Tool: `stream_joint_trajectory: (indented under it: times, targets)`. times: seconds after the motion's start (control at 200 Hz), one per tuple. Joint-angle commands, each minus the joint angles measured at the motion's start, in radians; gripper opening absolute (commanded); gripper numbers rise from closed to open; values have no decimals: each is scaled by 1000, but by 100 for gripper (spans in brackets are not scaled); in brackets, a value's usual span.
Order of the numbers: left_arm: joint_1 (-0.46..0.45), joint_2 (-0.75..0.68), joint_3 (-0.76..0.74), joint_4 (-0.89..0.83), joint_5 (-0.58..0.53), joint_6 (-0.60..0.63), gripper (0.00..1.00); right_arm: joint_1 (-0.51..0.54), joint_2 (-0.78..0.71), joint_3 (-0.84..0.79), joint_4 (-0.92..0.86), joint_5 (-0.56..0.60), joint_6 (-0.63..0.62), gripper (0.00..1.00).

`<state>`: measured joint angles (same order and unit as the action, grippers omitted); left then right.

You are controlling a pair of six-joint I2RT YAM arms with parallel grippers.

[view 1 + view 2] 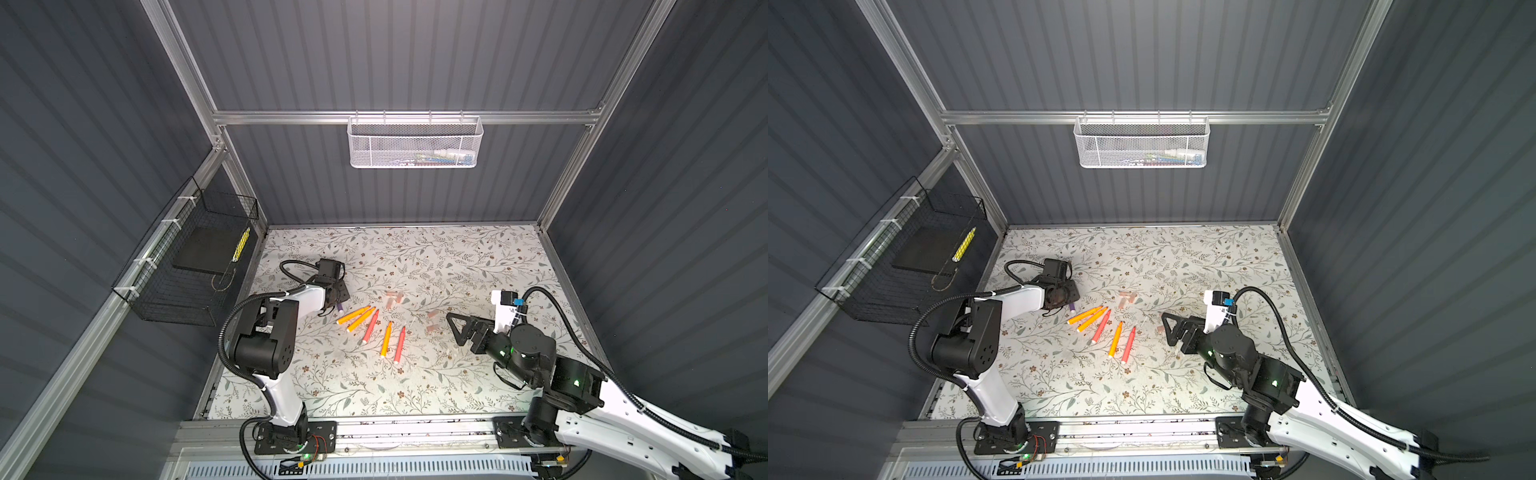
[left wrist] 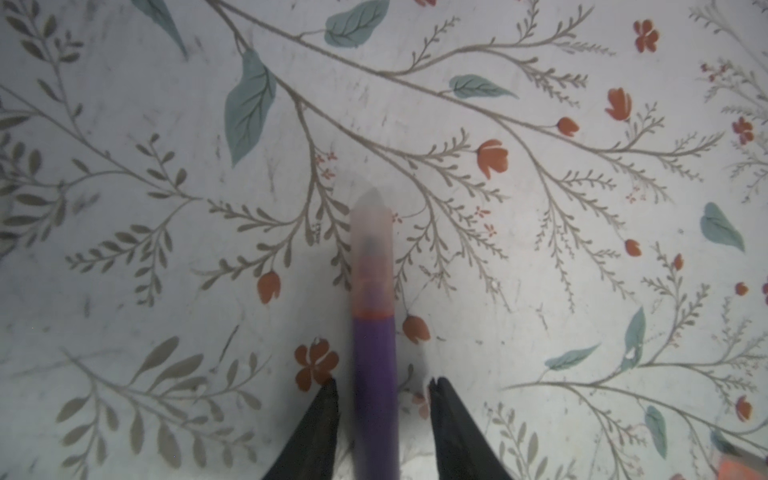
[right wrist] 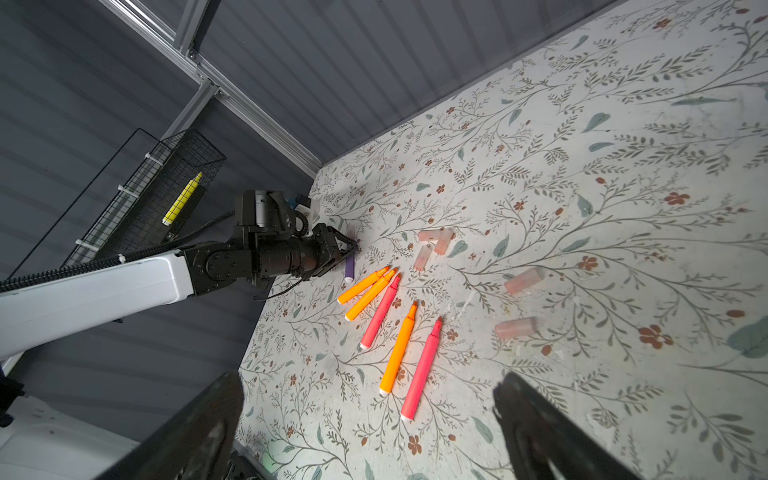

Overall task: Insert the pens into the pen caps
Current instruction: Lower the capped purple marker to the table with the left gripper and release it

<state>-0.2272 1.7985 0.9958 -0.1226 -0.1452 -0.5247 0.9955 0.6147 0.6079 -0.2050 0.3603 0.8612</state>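
Pens, top views: 5 slim uncapped marker pens [image 1: 387, 338], 3 orange-yellow + 2 pink-red, lie fanned on the floral-print desk [image 1: 478, 257]. 5 stubby pale-pink translucent pen caps [image 1: 433, 313] sit loose beyond them and to their right, 3 in a cluster, 2 nearer the right gripper [image 1: 455, 328], which hangs above the desk. Purple marker pen [image 1: 339, 307] pokes out from under the left gripper [image 1: 340, 296], just left of the fan.

Left wrist: purple pen, blurred, w/ a translucent cap [image 2: 371, 257] over its tip, runs btwn the black fingers [image 2: 322, 424]. Gap each side, so left gripper spread, pinching nothing.

Right wrist: right gripper's fingers [image 3: 208, 428] spread wide, empty. 5 pens and caps lie on desk ahead of them, purple pen by the left gripper's tips.
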Motion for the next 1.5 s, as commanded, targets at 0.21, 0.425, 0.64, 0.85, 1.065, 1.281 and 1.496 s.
stream_joint_trajectory:
  times: [0.21,0.425,0.64,0.85,1.065,1.281,1.496]
  targets:
    - [-21,-292,-28,-171,-99,43,44,-16,5,3,-69,93,-1,93]
    - [-314,-535,-99,-332,-291,4,47,-28,39,-3,-59,148,-43,88]
    - [-634,-601,-167,-407,-311,-91,46,-56,21,-19,-83,217,-58,84]
    - [-857,-610,-213,-399,-313,-174,45,-97,-60,-86,-49,232,-69,98]
    - [-953,-502,-254,-257,-214,-207,44,-115,-82,-108,-45,232,-54,99]
    - [-956,-455,-264,-166,-225,-202,49,-124,-61,-115,-21,208,-67,99]
    - [-957,-337,-205,-162,-244,-180,49,-133,20,-87,-25,171,-60,99]
